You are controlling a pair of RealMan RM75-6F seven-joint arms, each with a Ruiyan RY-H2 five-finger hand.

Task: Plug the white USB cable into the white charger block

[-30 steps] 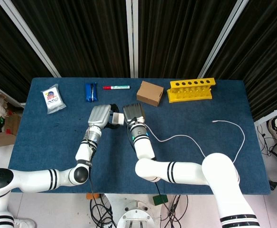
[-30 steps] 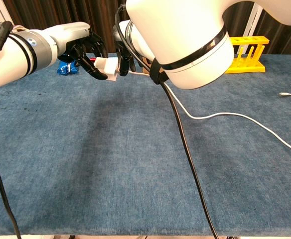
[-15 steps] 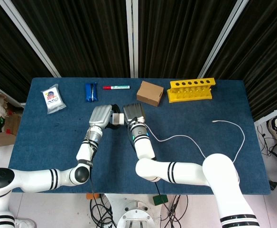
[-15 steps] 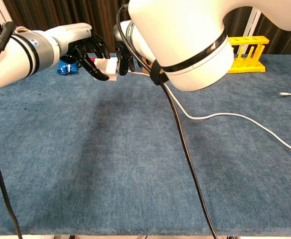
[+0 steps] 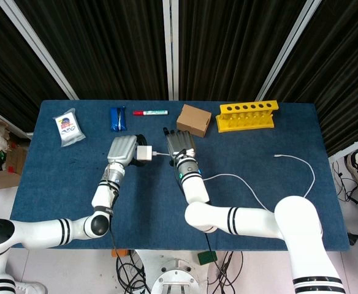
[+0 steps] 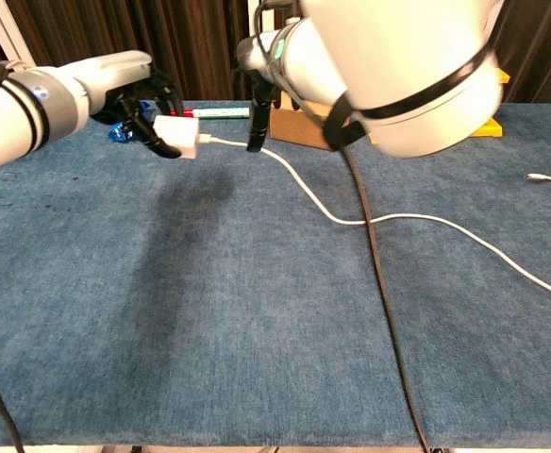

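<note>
My left hand (image 5: 122,150) holds the white charger block (image 5: 145,152) above the blue table; in the chest view the same hand (image 6: 136,102) grips the block (image 6: 176,136) from the left. The white USB cable's plug (image 6: 210,141) sits in the block's face. From there the cable (image 6: 306,193) droops to the table and trails right to its free end (image 5: 278,157). My right hand (image 5: 180,146) hovers just right of the block with its fingers spread and nothing in them, and it does not touch the cable (image 5: 231,177).
Along the far edge lie a white snack packet (image 5: 68,127), a blue packet (image 5: 118,118), a red-capped marker (image 5: 150,113), a cardboard box (image 5: 194,120) and a yellow tube rack (image 5: 247,115). My right arm's black cable (image 6: 379,283) hangs across the chest view.
My right hand has let go of the plug, opened and drawn away to the right. My left hand has shifted left with the charger, and the cable stays attached to it.
</note>
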